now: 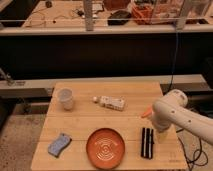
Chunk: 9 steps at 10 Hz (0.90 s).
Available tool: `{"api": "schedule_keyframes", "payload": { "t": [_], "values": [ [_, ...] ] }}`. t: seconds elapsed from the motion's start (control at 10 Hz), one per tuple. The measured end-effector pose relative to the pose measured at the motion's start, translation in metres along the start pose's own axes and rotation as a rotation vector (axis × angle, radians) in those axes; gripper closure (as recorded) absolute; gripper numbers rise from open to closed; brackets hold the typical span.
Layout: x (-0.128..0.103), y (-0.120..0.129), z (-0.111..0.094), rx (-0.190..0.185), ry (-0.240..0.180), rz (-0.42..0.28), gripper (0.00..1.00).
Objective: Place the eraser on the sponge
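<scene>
The eraser [146, 142], a black oblong block with pale stripes, lies on the wooden table [85, 125] near its front right, just right of the orange plate. The sponge [59, 144], a blue-grey wavy pad, lies at the front left. My white arm reaches in from the right, and its gripper [161, 134] hangs just right of the eraser and a little above it. Nothing is seen held in it.
An orange plate [105, 147] sits between the sponge and the eraser. A white cup [65, 98] stands at the back left, and a white patterned bottle [111, 103] lies at the back middle. A small orange carrot [145, 113] peeks out beside the arm.
</scene>
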Motion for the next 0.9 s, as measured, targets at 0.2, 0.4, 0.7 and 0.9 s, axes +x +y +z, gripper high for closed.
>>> {"api": "schedule_keyframes", "payload": {
  "t": [0.2,0.4,0.7,0.9],
  "values": [
    [-0.002,0.004,0.005,-0.001,0.002,-0.036,0.20],
    [-0.005,0.009,0.016,0.000,0.001,-0.086,0.20],
    [-0.007,0.015,0.025,0.002,-0.003,-0.141,0.20],
    [-0.011,0.018,0.034,0.004,-0.012,-0.175,0.20]
  ]
}}
